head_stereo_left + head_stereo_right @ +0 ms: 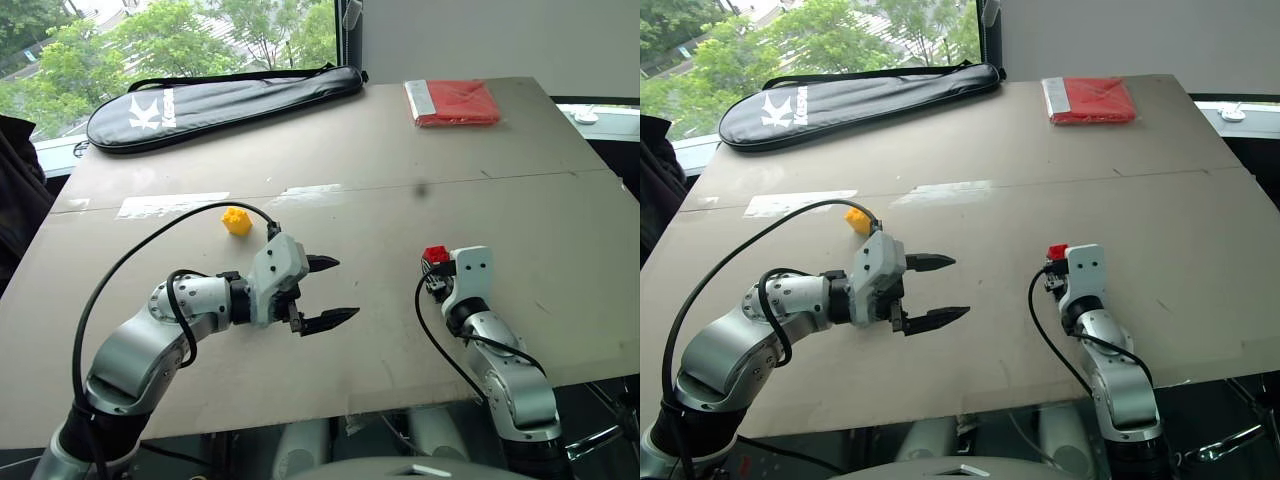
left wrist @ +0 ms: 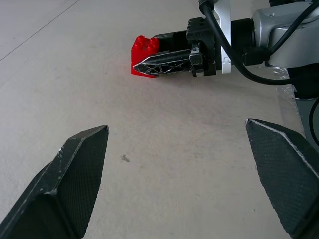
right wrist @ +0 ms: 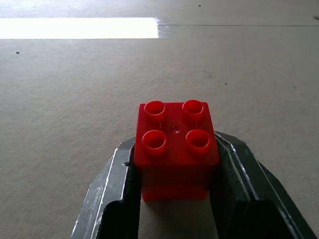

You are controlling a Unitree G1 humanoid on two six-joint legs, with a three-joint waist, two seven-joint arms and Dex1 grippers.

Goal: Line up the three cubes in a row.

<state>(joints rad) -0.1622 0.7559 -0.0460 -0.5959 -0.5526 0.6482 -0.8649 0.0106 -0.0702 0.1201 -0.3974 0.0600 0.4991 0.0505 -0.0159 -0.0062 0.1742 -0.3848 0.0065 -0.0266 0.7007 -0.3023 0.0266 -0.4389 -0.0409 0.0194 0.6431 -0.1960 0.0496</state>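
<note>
My right fingers [image 3: 174, 199] flank the red cube [image 3: 175, 149], one along each side; it sits studs up on the table [image 1: 400, 180], and I cannot tell whether I am gripping it or just bracketing it. My left fingers [image 1: 328, 292] are spread wide with nothing between them, pointing across toward the red cube from well to its left. The yellow cube [image 1: 237, 220] stands further left of the red cube and slightly farther out, just beyond my left wrist.
</note>
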